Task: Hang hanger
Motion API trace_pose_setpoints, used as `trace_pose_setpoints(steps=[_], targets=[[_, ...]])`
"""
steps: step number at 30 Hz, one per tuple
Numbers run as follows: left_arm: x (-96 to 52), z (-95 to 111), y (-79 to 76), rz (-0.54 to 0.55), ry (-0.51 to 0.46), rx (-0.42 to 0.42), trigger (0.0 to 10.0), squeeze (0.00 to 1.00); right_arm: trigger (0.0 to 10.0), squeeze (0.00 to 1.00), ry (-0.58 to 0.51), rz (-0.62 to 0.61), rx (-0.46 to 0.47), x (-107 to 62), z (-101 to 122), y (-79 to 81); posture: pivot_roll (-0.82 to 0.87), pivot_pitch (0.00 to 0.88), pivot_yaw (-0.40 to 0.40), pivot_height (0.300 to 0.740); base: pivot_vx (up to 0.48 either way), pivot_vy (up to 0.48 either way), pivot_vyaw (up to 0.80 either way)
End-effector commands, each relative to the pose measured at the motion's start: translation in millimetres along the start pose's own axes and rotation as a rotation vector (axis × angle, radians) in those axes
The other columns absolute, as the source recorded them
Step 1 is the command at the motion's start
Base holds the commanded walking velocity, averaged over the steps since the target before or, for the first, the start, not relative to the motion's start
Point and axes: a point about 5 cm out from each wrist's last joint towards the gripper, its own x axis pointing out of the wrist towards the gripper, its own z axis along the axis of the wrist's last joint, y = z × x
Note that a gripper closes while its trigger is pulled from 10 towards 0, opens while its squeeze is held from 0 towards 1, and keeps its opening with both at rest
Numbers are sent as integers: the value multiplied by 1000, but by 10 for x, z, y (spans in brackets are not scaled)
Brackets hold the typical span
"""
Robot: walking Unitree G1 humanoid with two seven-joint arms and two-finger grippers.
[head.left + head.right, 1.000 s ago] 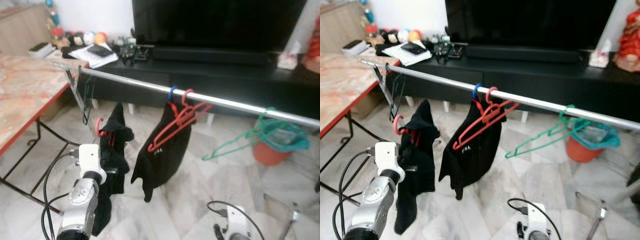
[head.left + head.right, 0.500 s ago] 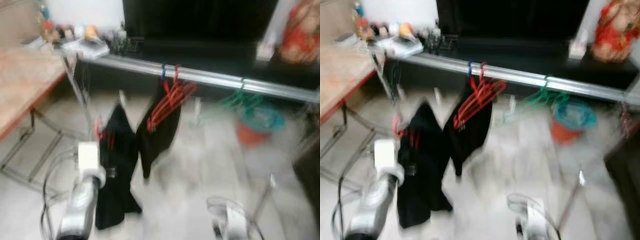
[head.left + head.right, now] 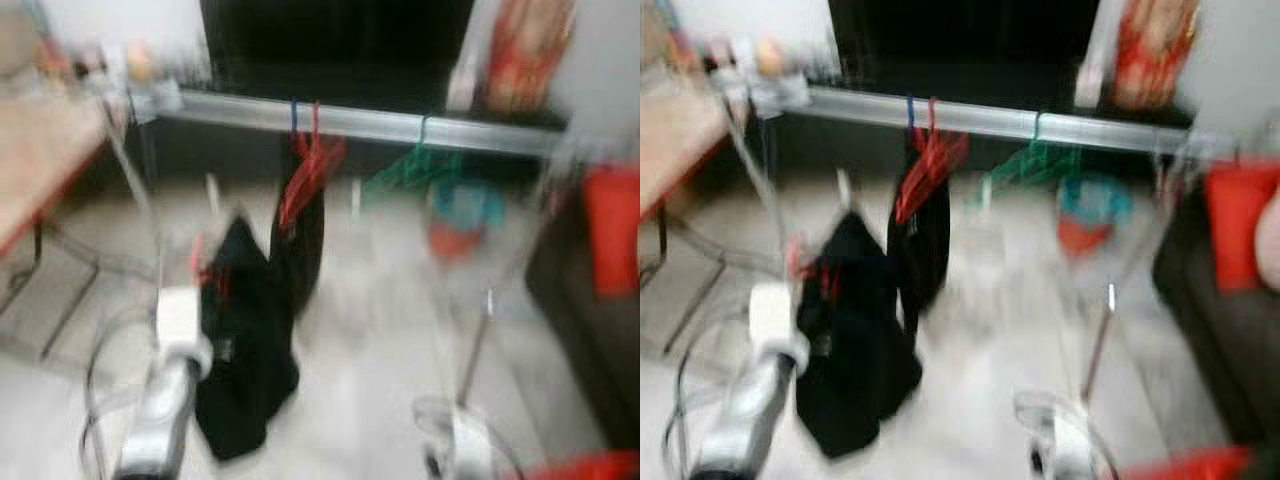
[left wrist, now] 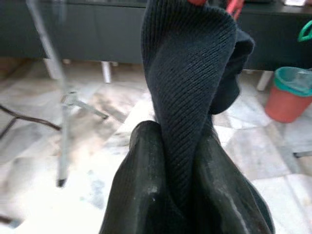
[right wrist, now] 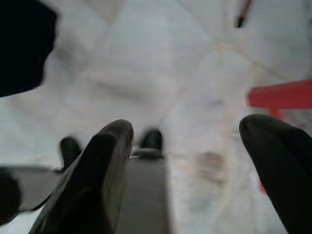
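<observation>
Two arms show at the bottom of the blurred head views. Left pincer (image 4: pixel 183 195) is pinched on a black knit garment (image 4: pixel 190 83), its two black fingers (image 4: pixel 141 195) pressed against the fabric from either side. That garment hangs on a red hanger (image 3: pixel 205 265), whose hook rises just above the pincer, apart from the silver rail (image 3: pixel 400 125) further ahead and higher. On the rail, beyond the pincer, hang a second black garment (image 3: pixel 305 240) on a blue-hooked hanger beside a red hanger (image 3: pixel 305 170), and to their right a green hanger (image 3: pixel 415 170). An orange bin (image 4: pixel 290 95) stands on the marble floor (image 3: pixel 390 330). Right pincer (image 5: pixel 195 170) is low over the floor, fingers spread apart and holding nothing.
</observation>
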Motion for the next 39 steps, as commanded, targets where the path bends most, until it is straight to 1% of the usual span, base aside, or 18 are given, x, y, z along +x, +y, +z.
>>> trace_pose_setpoints(steps=[1,23,27,31,39], targets=[[36,111,-33,-7,-47,-2,10000,0,10000,0,-3,-18,7,-2,15,-69,9,0,2,740,-334,0,0],[22,106,-28,-5,-42,3,10000,0,10000,0,-6,-16,10,-2,20,-64,11,0,2,740,-330,0,0],[17,98,-32,-13,-38,16,10000,0,10000,0,-6,-15,10,-1,21,-60,15,0,2,740,0,0,0],[9,95,-63,-32,-41,-2,10000,0,10000,0,-6,-15,12,-1,21,-56,14,0,5,740,0,0,0],[4,77,-88,-44,-28,-1,10000,0,10000,0,-5,-14,11,-1,20,-53,16,0,5,740,0,0,0]])
